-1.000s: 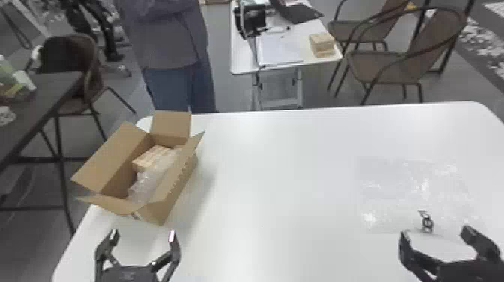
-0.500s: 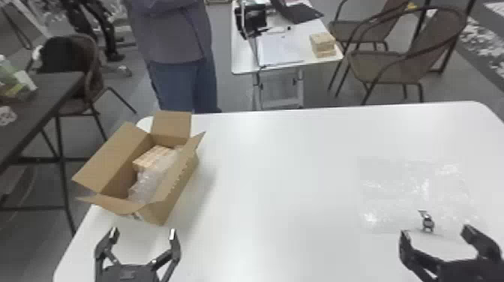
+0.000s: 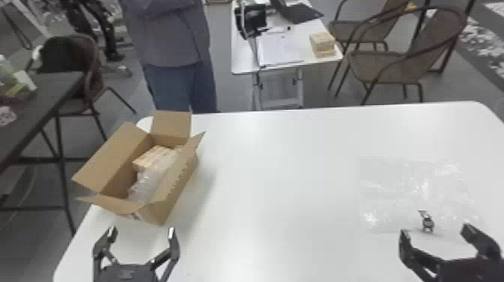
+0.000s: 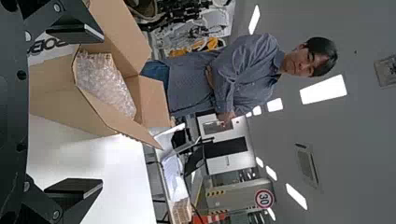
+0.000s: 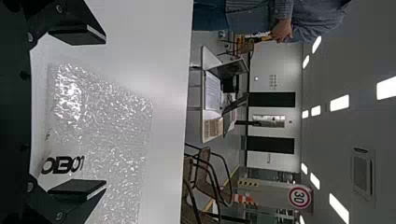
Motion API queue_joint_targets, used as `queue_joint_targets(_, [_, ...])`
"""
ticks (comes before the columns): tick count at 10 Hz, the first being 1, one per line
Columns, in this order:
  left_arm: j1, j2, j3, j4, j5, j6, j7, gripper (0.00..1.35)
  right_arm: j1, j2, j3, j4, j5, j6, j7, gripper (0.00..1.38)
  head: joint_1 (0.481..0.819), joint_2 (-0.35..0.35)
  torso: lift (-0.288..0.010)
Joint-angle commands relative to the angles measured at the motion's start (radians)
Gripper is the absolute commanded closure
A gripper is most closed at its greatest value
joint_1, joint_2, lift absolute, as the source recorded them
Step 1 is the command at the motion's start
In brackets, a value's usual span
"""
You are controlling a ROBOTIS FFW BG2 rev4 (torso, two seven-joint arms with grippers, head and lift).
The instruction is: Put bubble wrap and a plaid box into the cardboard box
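On the right side of the counter (image 3: 281, 168) you had a loose sheet of bubble wrap (image 3: 416, 191) lying pretty much flat, just beyond the right gripper (image 3: 437, 233), which was wide open with nothing in it. The left gripper (image 3: 142, 232) was spread wide and empty too, near the close end of the cardboard box (image 3: 179, 193). That box stood with its flaps up, and inside you had a pale block with a grid of lines (image 3: 152, 156), my guess for the plaid box, next to a clear bubbly bundle (image 3: 149, 182). So honestly, your leftover job looked like the loose sheet. Stuff like that should be super light and floppy, kinda slippery on a smooth top, and not fragile beyond a few popped bubbles. The catch is it's thin, so I'd have gone for the near edge, fingers low, and bunched up a fold instead of trying to pinch it dead flat. Grab too little and it probably slides out; grab a corner only and it'd trail and maybe snag on a flap. A good gathered wad would've been easier to stuff in.
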Motion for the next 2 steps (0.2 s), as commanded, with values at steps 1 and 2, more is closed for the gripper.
queue_joint_targets(1, [-0.003, -0.003, 0.000, 0.001, 0.000, -0.002, 0.000, 0.20, -0.003, 0.000, 0.000, 0.000, 0.002, 0.000, 0.000, 0.20, 0.695, 0.163, -0.104])
queue_joint_targets(2, [-0.003, -0.003, 0.000, 0.001, 0.002, -0.005, 0.000, 0.20, -0.003, 0.000, 0.002, 0.002, 0.002, -0.002, 0.000, 0.20, 0.695, 0.162, -0.104])
